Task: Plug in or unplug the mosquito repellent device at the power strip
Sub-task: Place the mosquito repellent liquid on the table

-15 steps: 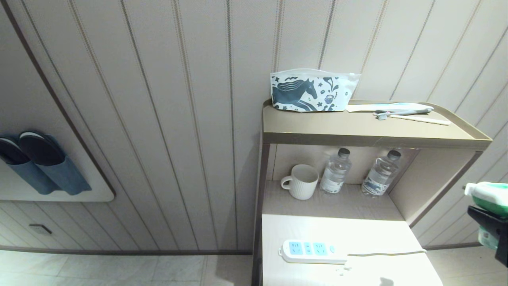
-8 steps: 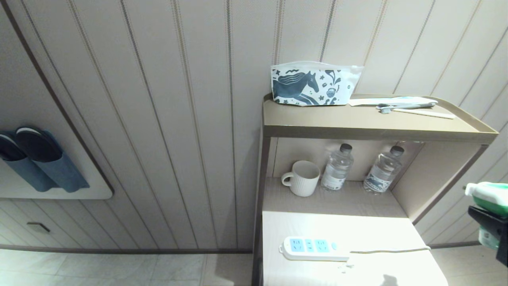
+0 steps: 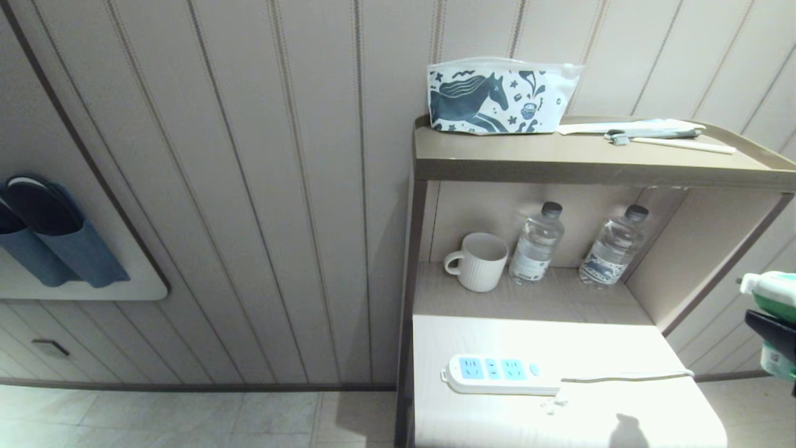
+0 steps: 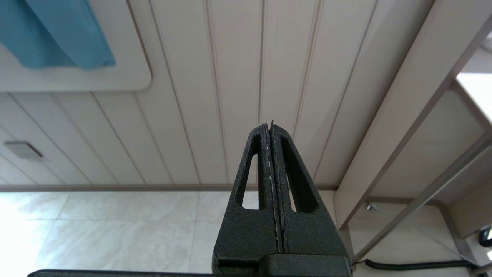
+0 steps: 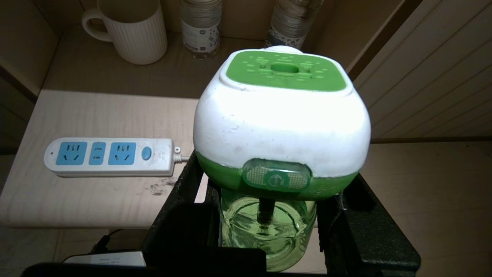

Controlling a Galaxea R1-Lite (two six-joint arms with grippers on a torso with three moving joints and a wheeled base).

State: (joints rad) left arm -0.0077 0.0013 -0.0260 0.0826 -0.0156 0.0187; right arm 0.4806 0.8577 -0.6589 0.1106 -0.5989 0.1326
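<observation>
The mosquito repellent device [image 5: 280, 115], with its white-and-green head and green liquid bottle, is upright in my right gripper [image 5: 269, 215], whose black fingers are shut on the bottle. In the head view the device [image 3: 774, 292] and right gripper [image 3: 777, 339] hang at the far right edge, off to the right of the cabinet. The power strip [image 3: 497, 373] lies flat on the low white cabinet top [image 3: 622, 348], all its blue sockets free [image 5: 109, 156], cord running right. My left gripper [image 4: 270, 127] is shut and empty, well above the floor, left of the cabinet.
In the open shelf behind the strip stand a white ribbed mug [image 3: 482, 261] and two clear water bottles [image 3: 536, 246] [image 3: 612, 249]. The top shelf [image 3: 559, 162] carries a horse-print pouch [image 3: 500, 96] and a toothbrush [image 3: 653, 134]. Blue slippers [image 3: 43, 236] hang on the left wall.
The whole head view has shifted: cabinet, shelves and wall have slid upward in the picture, so the camera has moved. The right gripper keeps its hold on the device.
</observation>
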